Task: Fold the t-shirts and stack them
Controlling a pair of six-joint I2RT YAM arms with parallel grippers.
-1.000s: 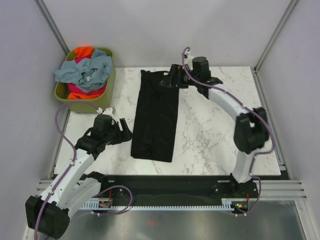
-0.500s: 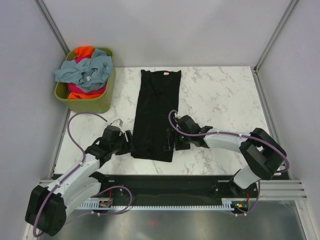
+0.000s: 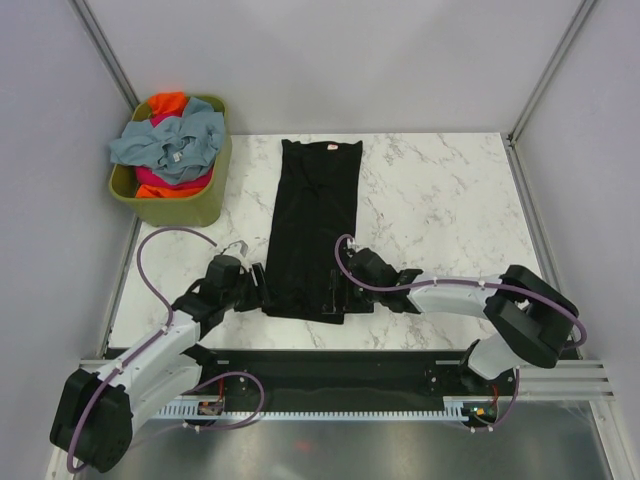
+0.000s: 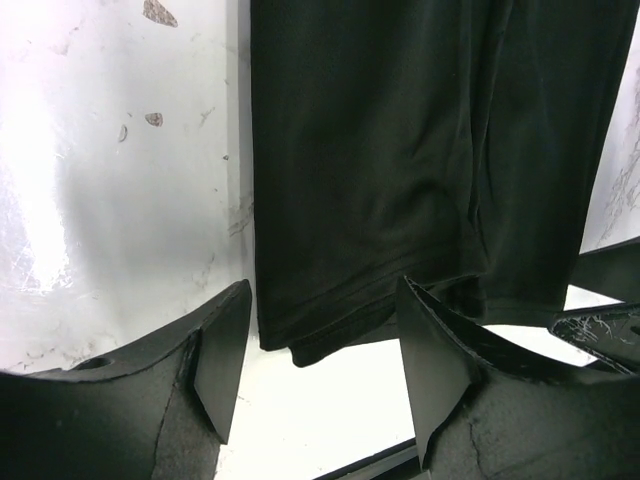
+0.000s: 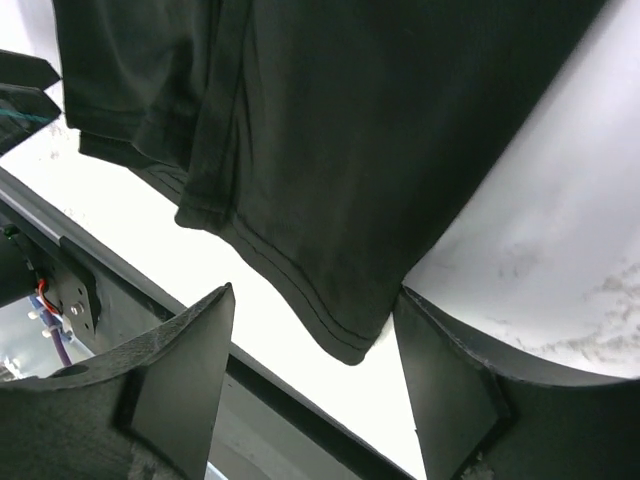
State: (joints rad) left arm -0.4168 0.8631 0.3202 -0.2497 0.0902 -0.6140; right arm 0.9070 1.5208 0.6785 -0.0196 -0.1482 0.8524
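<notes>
Left end effector (image 4: 322, 300): released, fingers (image 4: 215, 350) spread wide, low at the near left corner of the black t-shirt (image 3: 312, 230). Hem corner lying in the gap between the two fingers, nothing pinched. Right end effector (image 5: 314, 295): likewise released, jaws apart, set at the near right corner of the same shirt. Stitched hem corner sitting between its fingers, no clamp on the cloth. Seen from above, reaching in from opposite sides and facing each other across the shirt's near end, close to the front edge of the tabletop (image 3: 440, 200).

White marbled tabletop with grey veins, carrying everything else.

Black t-shirt folded into a long narrow strip, flat on the tabletop, roughly in the middle. Laid lengthwise, collar end far, hem end near. Several layered edges showing along the hem in both wrist views.

Olive-green basket (image 3: 190, 210) at the far left corner of the tabletop, well apart from the black shirt.

Heaped inside it: light grey-blue t-shirt (image 3: 175, 140) crumpled on top, draped over the rim on the left. Magenta-pink t-shirt (image 3: 160, 180) underneath, showing toward the near side. Orange t-shirt (image 3: 168, 102) peeking out at the far side.

Small pale tag (image 3: 331, 147) at the collar end of the black shirt.
</notes>
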